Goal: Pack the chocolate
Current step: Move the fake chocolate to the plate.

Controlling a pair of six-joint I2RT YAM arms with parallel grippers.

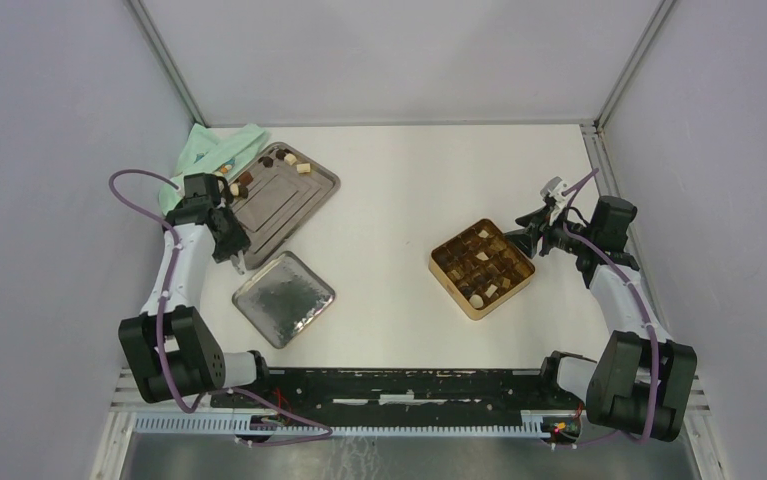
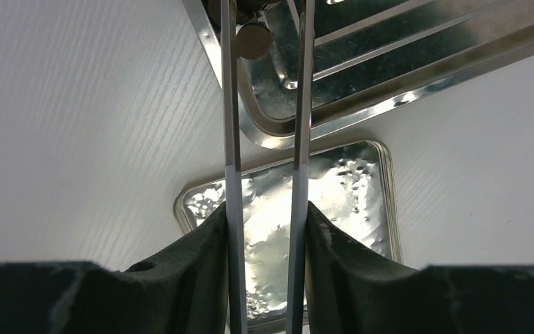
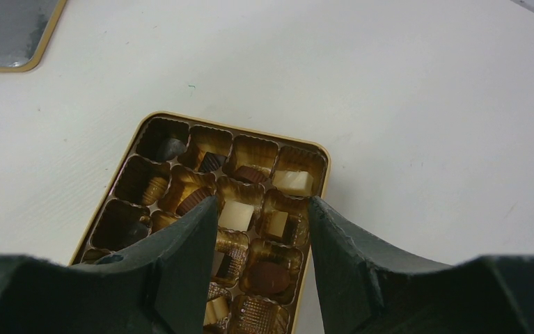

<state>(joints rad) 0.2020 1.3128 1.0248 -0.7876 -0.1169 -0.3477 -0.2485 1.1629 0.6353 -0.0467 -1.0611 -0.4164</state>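
The gold square tin (image 1: 435, 263) lies right of centre, with dark, light brown and cream chocolate pieces (image 3: 293, 182) in several of its cups (image 3: 325, 174). More loose chocolate pieces (image 1: 242, 185) lie at the far end of a long metal tray (image 1: 289, 205). My left gripper (image 1: 231, 250) hangs over that tray's near corner. Its thin blades (image 2: 230, 104) stand apart and hold nothing, with a round dark brown piece (image 2: 253, 40) beside the left blade. My right gripper (image 1: 531, 228) is open and empty above the tin's back right edge.
A square shiny tray (image 1: 281, 297) lies near the left arm; it also shows in the left wrist view (image 2: 347, 188) and as a gold-rimmed corner (image 3: 6, 28) in the right wrist view. A mint-green bag (image 1: 214, 150) lies at the back left. Walls enclose the table.
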